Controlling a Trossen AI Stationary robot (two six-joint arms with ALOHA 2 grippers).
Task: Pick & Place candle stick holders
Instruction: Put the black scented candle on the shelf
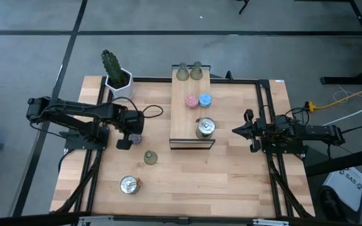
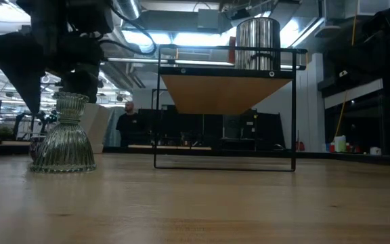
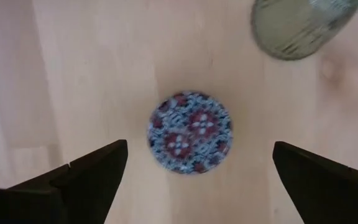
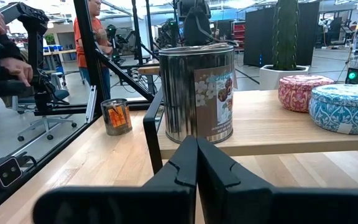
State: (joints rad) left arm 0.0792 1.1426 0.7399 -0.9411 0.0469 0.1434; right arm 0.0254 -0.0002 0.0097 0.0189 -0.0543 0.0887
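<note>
Light wooden table [image 1: 231, 163] on a grey floor [image 1: 30, 69] crossed by dark lines. Beyond the table, in the low view: open workshop hall with bright ceiling light panels [image 2: 181, 37], exposed ducts and pipes, dark partitions [image 2: 202, 129], and a person in dark clothing [image 2: 126, 123] standing far off. Beside the table, in the right wrist view: black metal framing [image 4: 86, 56], a rolling office chair [image 4: 39, 118], a person in an orange top [image 4: 95, 31], and further workbenches behind.
</note>
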